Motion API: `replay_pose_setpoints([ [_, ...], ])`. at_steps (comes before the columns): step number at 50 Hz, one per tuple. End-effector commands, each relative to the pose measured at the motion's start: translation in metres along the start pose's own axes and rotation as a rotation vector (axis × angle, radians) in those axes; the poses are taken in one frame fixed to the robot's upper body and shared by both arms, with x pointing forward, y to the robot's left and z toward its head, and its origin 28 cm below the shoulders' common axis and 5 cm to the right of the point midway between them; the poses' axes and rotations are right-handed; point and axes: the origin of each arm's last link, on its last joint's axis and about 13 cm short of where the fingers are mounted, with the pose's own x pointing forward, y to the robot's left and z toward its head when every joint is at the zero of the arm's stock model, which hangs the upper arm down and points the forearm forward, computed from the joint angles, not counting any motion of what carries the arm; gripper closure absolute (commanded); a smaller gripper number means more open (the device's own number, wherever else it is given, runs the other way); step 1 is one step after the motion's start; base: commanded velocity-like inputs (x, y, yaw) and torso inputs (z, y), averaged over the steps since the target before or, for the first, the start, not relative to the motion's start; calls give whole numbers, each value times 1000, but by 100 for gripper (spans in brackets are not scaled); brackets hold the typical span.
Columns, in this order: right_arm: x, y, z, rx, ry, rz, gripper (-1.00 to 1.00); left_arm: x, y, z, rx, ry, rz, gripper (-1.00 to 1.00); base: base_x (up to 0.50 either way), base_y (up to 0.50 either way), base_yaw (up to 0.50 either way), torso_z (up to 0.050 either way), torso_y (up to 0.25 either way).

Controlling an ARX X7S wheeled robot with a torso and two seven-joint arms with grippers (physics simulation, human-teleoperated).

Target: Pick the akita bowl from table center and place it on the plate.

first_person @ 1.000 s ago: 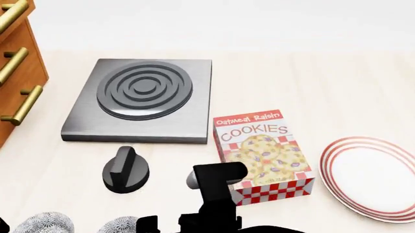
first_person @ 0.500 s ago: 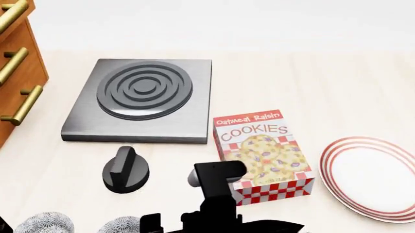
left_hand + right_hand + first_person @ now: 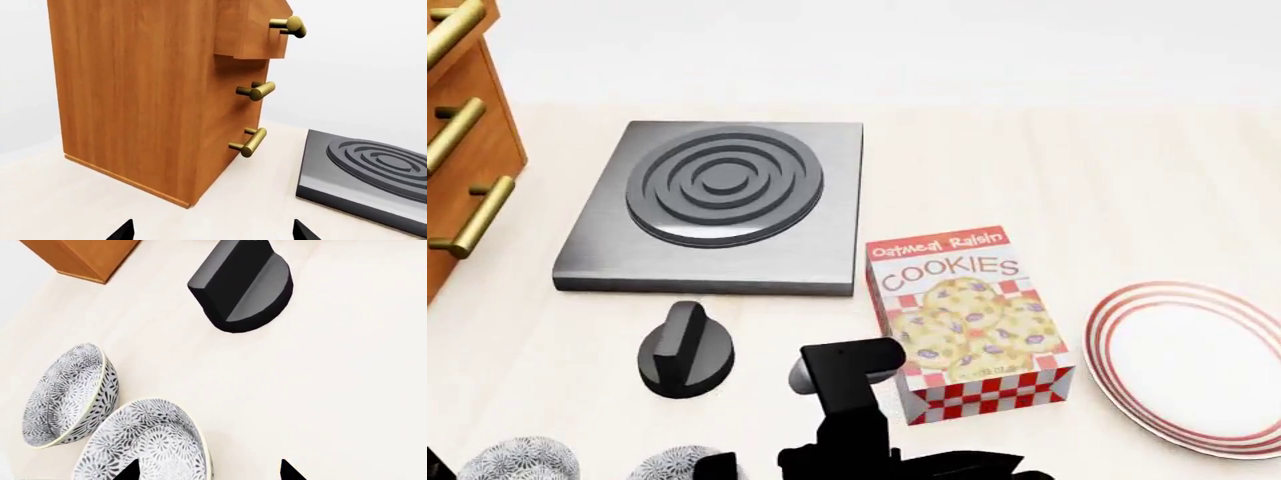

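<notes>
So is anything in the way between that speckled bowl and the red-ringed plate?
Yes. The cookie box stands on the table between the akita bowl and the plate, so the bowl would likely need lifting over or around it. The right tool hovers right by the bowl.

Head looks down; right wrist shares its knob [image 3: 686, 350], left its hob [image 3: 723, 205].

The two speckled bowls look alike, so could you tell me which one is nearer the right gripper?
The bowl next to the right gripper fingertips; the other bowl sits farther off, toward the wooden drawer unit.
</notes>
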Motion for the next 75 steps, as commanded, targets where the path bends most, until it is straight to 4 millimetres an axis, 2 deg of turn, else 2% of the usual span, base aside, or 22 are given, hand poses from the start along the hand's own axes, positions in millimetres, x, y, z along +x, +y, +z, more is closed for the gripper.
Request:
replay_pose_setpoints([
  [1, 6, 0, 2, -11, 17, 14, -100, 1, 2, 0, -3, -1, 6, -100, 0, 0, 0, 0, 0],
  [21, 13, -1, -9, -10, 65, 34, -100, -1, 3, -1, -5, 1, 13, -100, 0, 0, 0, 0, 0],
  [37, 14, -3, -10, -8, 66, 31, -100, -1, 2, -1, -5, 1, 10, -100, 0, 0, 0, 0, 0],
  [38, 13, -3, -9, -11, 61, 29, 100, -1, 2, -1, -5, 1, 10, -100, 0, 0, 0, 0, 0],
  [55, 7, 0, -2, -16, -11, 1, 100, -1, 3, 0, -6, 1, 11, -100, 0, 0, 0, 0, 0],
  [64, -26, 8, 15, -86, -263, -63, 100, -2, 0, -2, -2, 3, 1, -100, 0, 0, 0, 0, 0],
  [75, -57, 13, 28, -159, -476, -147, 100, -1, -2, 0, 4, 4, -13, -100, 0, 0, 0, 0, 0],
])
